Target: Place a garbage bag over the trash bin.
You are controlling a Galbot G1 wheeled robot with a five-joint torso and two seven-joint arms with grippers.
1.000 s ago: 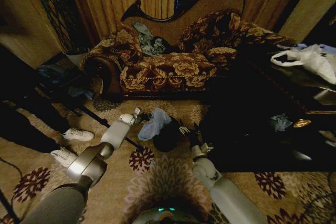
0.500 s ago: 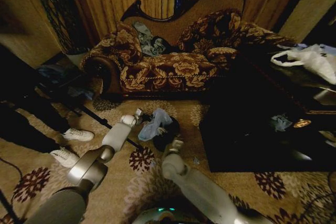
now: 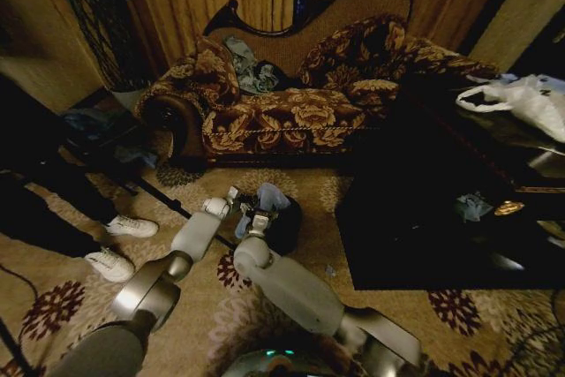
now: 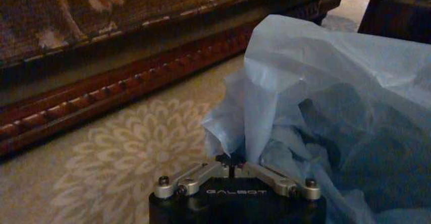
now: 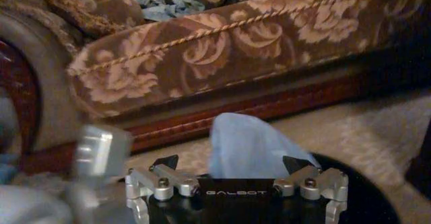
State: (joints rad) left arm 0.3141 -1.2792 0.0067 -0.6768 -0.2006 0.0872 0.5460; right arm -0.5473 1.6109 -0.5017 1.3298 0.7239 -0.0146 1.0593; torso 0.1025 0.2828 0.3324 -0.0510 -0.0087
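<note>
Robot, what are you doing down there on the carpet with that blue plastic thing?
The robot is fitting a thin pale blue-grey plastic garbage bag onto a small black round trash bin on the patterned carpet in front of the floral sofa. Its left claw is shut, pinching a fold of the bag. Its right claw is open, with another peak of the film between its fingers. The bag sits bunched at the bin's top, not spread over the rim.

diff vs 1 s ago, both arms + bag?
The right tool swung from the bin's right side across to its left, beside the left tool; its fingers now stand open around a fold of the bag. The bag has bunched smaller over the bin. The left tool stayed shut on the bag; the bin and sofa have not moved.
</note>
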